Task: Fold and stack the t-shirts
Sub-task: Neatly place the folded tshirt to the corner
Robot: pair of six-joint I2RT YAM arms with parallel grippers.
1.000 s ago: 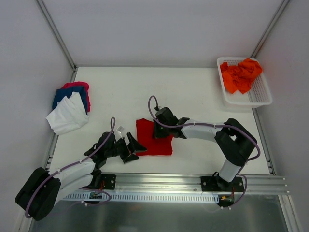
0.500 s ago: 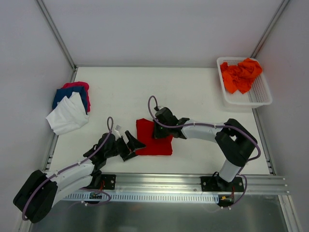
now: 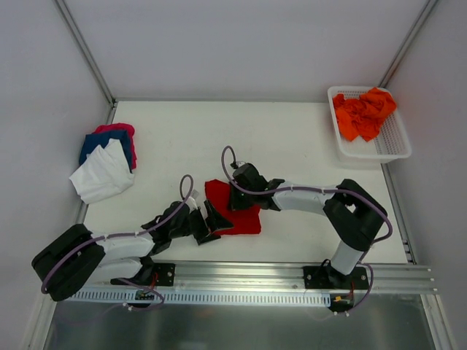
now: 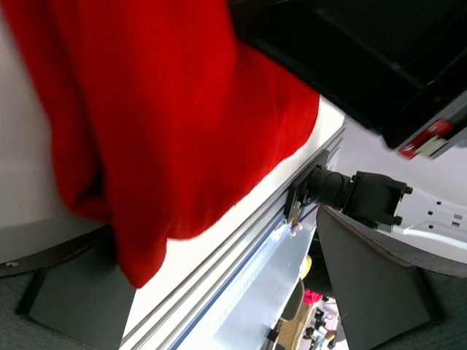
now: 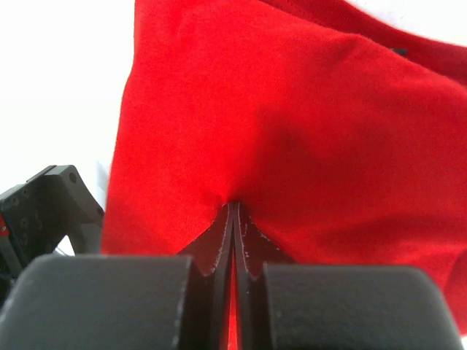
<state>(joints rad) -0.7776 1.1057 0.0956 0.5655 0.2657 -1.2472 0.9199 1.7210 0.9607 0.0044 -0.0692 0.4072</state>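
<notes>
A deep red t-shirt (image 3: pixel 244 215) lies folded near the table's front middle. My right gripper (image 3: pixel 235 199) is shut on a pinch of its upper left part; in the right wrist view the closed fingertips (image 5: pixel 233 213) bite into the red cloth (image 5: pixel 306 124). My left gripper (image 3: pixel 217 227) is open at the shirt's left edge. In the left wrist view the red shirt (image 4: pixel 168 117) fills the upper left and hangs over the left finger (image 4: pixel 69 306); the right finger (image 4: pixel 372 284) stands well apart. Several bright orange t-shirts (image 3: pixel 365 111) lie crumpled in the basket.
A white mesh basket (image 3: pixel 373 154) stands at the back right. At the left, a pile of white (image 3: pixel 101 175), blue (image 3: pixel 102 142) and pink (image 3: pixel 117 129) shirts lies by the wall. The metal rail (image 3: pixel 248 273) runs along the front edge.
My left arm has moved slightly right, bringing its open jaws from beside the red shirt to its left edge. The right gripper has stayed shut on the shirt.
</notes>
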